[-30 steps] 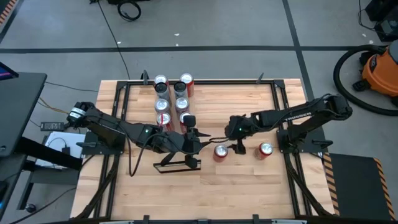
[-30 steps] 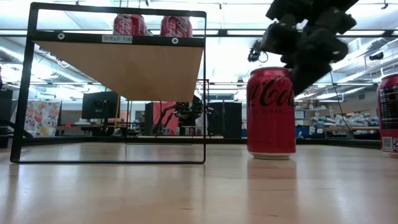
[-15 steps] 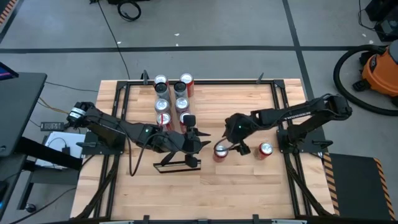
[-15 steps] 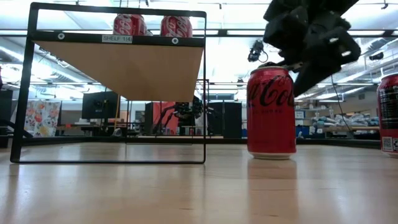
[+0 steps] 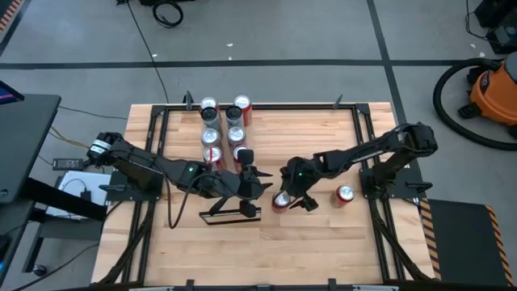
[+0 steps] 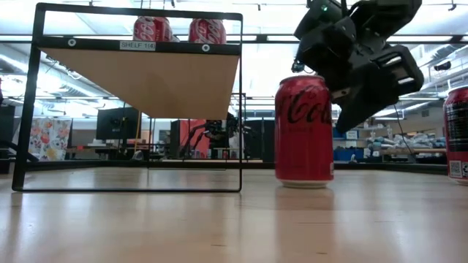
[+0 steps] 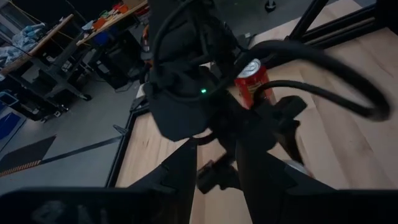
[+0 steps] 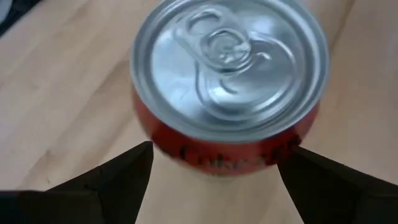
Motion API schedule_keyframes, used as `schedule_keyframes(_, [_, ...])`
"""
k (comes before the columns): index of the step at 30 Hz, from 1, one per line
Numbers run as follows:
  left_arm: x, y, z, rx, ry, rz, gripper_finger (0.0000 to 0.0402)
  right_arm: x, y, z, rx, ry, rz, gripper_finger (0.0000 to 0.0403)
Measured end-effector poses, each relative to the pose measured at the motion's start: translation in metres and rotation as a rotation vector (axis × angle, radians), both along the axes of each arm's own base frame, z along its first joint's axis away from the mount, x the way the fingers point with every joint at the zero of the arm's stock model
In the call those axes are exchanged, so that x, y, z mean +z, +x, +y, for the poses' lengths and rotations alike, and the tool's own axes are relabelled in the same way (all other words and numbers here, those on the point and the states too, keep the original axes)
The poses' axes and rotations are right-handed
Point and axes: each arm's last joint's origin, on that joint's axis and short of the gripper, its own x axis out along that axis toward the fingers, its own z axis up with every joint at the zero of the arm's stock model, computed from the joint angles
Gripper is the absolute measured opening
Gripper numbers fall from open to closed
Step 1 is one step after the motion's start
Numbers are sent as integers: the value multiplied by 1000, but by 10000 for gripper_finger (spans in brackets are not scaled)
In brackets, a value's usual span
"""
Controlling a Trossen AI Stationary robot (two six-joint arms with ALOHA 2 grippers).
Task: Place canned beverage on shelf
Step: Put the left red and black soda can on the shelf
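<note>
The right gripper (image 5: 292,200) is straddling an upright red Coca-Cola can (image 6: 304,131), fingers (image 8: 118,180) spread wide, on the tabletop (image 5: 323,242) just beside the shelf (image 6: 142,77); the left gripper (image 5: 252,179), nearly closed, is waiting near the shelf.

Can (image 6: 304,130) right of shelf (image 6: 139,77)

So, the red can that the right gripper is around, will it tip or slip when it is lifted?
The can stands upright on the table, tall and narrow, so an uneven push could probably tip it. Its smooth metal wall may slip between the open fingers of the right gripper. The unopened tab suggests it is full and fairly heavy.
</note>
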Motion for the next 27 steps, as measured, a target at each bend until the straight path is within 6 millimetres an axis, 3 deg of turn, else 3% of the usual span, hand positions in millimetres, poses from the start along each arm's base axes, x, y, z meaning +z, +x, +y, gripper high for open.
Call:
schedule_keyframes(17, [0, 0, 0, 5, -14, -3, 121, -7, 15, 21, 59, 69, -99, 376])
schedule_keyframes(27, [0, 0, 0, 8, -21, -5, 121, -2, 11, 13, -291, -24, -32, 319])
